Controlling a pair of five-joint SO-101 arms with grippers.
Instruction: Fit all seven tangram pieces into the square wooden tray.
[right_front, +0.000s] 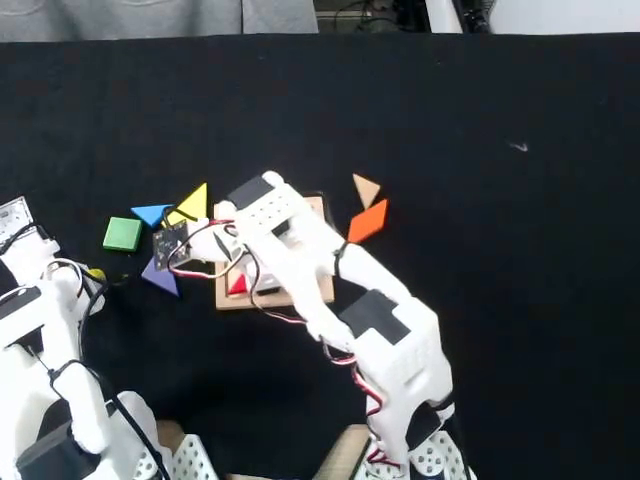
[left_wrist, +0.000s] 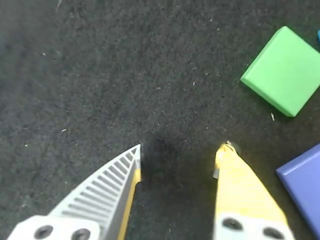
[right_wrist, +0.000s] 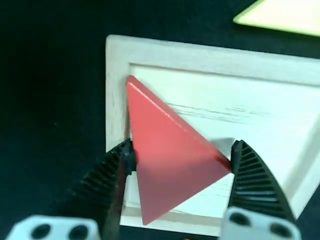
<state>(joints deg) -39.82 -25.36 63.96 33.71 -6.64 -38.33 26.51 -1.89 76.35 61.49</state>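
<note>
In the middle of the desk (right_front: 500, 250), tray (right_wrist: 117, 75): square, pale wood, flat on the black surface, largely covered from above by the right arm (right_front: 390, 340).
red triangle (right_wrist: 170, 160): clamped in the right end effector, tilted, one corner down in a corner of the tray against the rim, the opposite tip lying over the adjoining rim.
right end effector (right_wrist: 180, 157): closed on the red triangle, one dark finger at each side of the piece, over the tray's left part.
left end effector (left_wrist: 177, 155): spread wide, nothing between the fingers, low over bare desk at the left side, well apart from the tray.
left arm (right_front: 50, 330): white, at the near left corner of the desk.
green square (left_wrist: 285, 70): flat on the desk, left of the tray, near the left end effector but not touching.
purple triangle (right_front: 160, 275): just left of the tray, nearer than the green square.
blue triangle (right_front: 152, 213): small, between the green square and the yellow triangle.
yellow triangle (right_front: 190, 205): just beyond the tray's far left corner, beside the blue triangle.
tan triangle (right_front: 366, 189): small, beyond the tray's far right corner.
orange parallelogram (right_front: 368, 221): just right of the tray, close to the tan triangle and beside the right arm.
outside the tray: six pieces, all flat on the desk.
</note>
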